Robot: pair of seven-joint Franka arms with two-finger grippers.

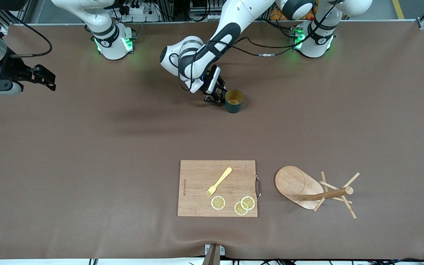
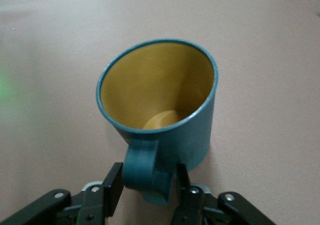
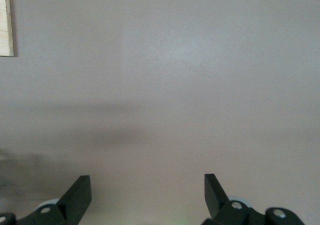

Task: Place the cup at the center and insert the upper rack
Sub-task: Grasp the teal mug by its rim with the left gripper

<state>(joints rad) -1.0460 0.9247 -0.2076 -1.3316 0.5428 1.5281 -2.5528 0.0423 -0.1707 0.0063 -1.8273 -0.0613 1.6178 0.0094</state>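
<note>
The cup (image 1: 233,101) is a dark teal mug with a tan-yellow inside. It stands upright on the brown table, farther from the front camera than the cutting board. My left gripper (image 1: 217,96) is low beside it. In the left wrist view the cup (image 2: 160,100) fills the middle, and my left gripper (image 2: 148,175) is closing on its loop handle, one finger on each side. The upper rack (image 1: 296,184), a light wooden mug tree, stands upright toward the left arm's end. My right gripper (image 1: 48,79) waits open over the right arm's end, and stands empty over bare table (image 3: 147,185).
A wooden cutting board (image 1: 217,187) lies near the front edge, beside the rack. It carries a yellow fork (image 1: 219,181) and three lemon slices (image 1: 218,202). The rack's thin pegs (image 1: 348,208) stick out on all sides.
</note>
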